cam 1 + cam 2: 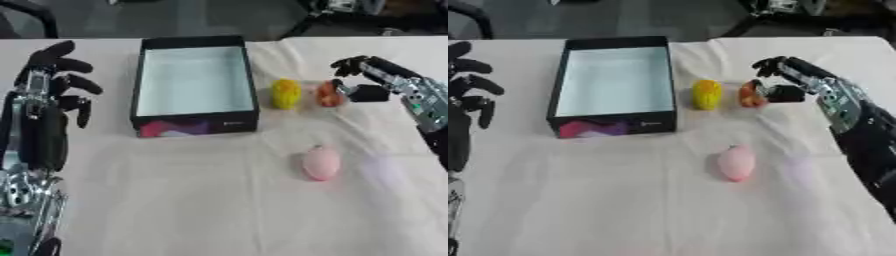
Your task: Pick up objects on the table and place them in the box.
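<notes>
Three objects: yellow, orange and pink, all lie on the worktop (175, 200) to the right of the box, none inside it.
Left hand (52, 85): at the left edge of the view, raised over the worktop, fingers spread and only slightly bent, holding nothing, well apart from the box.
Box (194, 125): black outside with a pink and purple patch on its near wall, pale inside, open on top, standing left of centre on the white cloth; no object shows in it.
Yellow object (285, 93): small and rounded, just beside the right wall of the box, resting on the cloth.
Pink object (321, 162): egg-shaped, alone on the cloth nearer the robot, well apart from the box and from both hands.
Orange object (752, 94): small and upright, just right of the yellow one with a narrow gap between them, and on the side of the right hand.
Right hand (785, 80): reaches in from the right, its fingers (765, 65) arched above the orange object and its thumb (783, 94) low beside it; the fingers are open but whether they touch it I cannot tell.
</notes>
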Tool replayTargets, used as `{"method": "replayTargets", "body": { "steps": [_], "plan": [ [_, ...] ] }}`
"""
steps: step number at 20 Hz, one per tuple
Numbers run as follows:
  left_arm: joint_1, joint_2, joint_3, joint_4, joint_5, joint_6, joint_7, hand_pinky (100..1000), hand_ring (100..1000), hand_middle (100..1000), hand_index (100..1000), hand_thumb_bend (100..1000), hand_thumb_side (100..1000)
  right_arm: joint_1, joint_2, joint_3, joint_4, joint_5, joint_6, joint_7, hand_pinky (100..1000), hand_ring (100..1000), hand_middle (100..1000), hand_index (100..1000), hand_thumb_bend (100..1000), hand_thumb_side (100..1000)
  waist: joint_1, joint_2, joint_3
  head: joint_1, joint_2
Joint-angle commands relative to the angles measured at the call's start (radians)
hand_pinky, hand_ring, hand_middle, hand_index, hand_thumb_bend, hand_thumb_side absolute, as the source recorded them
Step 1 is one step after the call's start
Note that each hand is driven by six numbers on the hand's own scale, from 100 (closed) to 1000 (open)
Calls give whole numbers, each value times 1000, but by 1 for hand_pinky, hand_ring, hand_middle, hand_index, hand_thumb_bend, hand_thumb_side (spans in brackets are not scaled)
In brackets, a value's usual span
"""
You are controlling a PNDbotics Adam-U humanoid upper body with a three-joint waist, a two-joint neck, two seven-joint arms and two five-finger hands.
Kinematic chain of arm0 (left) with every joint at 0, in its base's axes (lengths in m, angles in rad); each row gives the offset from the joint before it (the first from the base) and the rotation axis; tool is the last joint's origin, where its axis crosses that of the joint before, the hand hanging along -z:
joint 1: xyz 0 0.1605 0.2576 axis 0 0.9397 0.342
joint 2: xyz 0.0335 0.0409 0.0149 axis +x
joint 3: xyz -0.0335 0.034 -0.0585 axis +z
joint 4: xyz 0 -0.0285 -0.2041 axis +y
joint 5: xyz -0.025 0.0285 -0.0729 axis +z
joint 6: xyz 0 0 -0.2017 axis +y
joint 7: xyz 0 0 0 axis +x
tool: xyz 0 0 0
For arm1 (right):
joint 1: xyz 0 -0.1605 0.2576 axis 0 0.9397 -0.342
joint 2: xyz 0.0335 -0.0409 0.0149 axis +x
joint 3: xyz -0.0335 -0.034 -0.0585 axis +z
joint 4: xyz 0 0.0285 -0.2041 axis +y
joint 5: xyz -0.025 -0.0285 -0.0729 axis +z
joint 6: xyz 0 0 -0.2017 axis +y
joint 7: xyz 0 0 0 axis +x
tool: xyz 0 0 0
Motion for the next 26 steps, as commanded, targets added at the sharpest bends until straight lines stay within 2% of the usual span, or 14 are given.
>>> {"method": "replayTargets", "body": {
  "steps": [1,4,6,8,10,13,14,16,18,19,21,22,23,26],
  "plan": [
    [-16,3,-3,-23,2,-1,-3,100,460,550,796,100,822,-17,-19,-1,-2,72,9,5,836,802,748,889,100,674,12,-4,1,-1,-2],
    [-17,3,-4,-23,3,-2,-3,100,460,550,796,100,822,-16,-17,1,0,127,6,23,839,807,756,877,100,685,11,-4,2,0,-2],
    [-17,3,-4,-24,3,-2,-3,100,460,549,795,100,822,-15,-17,2,-2,162,1,34,841,809,759,868,100,652,11,-3,3,1,-2],
    [-17,2,-4,-24,3,-2,-3,100,460,549,795,100,822,-14,-16,2,-2,191,-7,45,844,814,763,832,100,659,10,-3,3,1,-2],
    [-17,2,-4,-24,3,-2,-3,100,460,549,795,100,822,-13,-15,3,-2,212,-17,60,845,817,766,772,100,567,10,-3,3,1,-2],
    [-18,2,-4,-25,3,-2,-3,100,459,549,795,100,822,-13,-14,2,-5,237,-32,76,844,817,763,644,100,311,11,-3,2,2,-2],
    [-18,2,-4,-25,3,-2,-3,100,459,549,795,100,822,-13,-14,0,-8,243,-37,74,843,816,760,615,100,308,11,-3,2,2,-2],
    [-18,2,-4,-25,3,-2,-2,100,459,549,795,100,822,-13,-15,-3,-17,249,-44,56,838,810,748,514,100,296,11,-3,2,3,-2],
    [-18,2,-4,-25,3,-2,-2,100,459,549,795,100,822,-11,-16,-4,-22,254,-48,31,837,809,744,487,100,293,11,-3,2,4,-2],
    [-18,2,-4,-25,3,-2,-2,100,459,549,795,100,822,-12,-15,-6,-28,253,-51,12,830,798,719,368,100,272,10,-2,2,4,-2],
    [-18,2,-4,-25,3,-2,-2,100,459,549,795,100,822,-9,-16,-8,-41,247,-55,-35,828,793,707,333,100,263,10,-2,2,5,-2],
    [-18,2,-4,-25,3,-2,-1,100,459,549,795,100,822,-10,-16,-10,-49,240,-57,-58,821,777,674,266,100,374,10,-2,2,6,-2],
    [-18,2,-3,-26,2,-2,-1,100,459,549,795,100,822,-10,-17,-12,-61,229,-59,-83,821,777,670,266,100,237,10,-2,2,6,-2],
    [-18,3,-4,-26,3,-3,-1,100,459,548,795,100,821,-15,-28,-10,-120,172,-68,-137,818,768,642,245,100,207,8,-3,3,7,-2]
  ]
}}
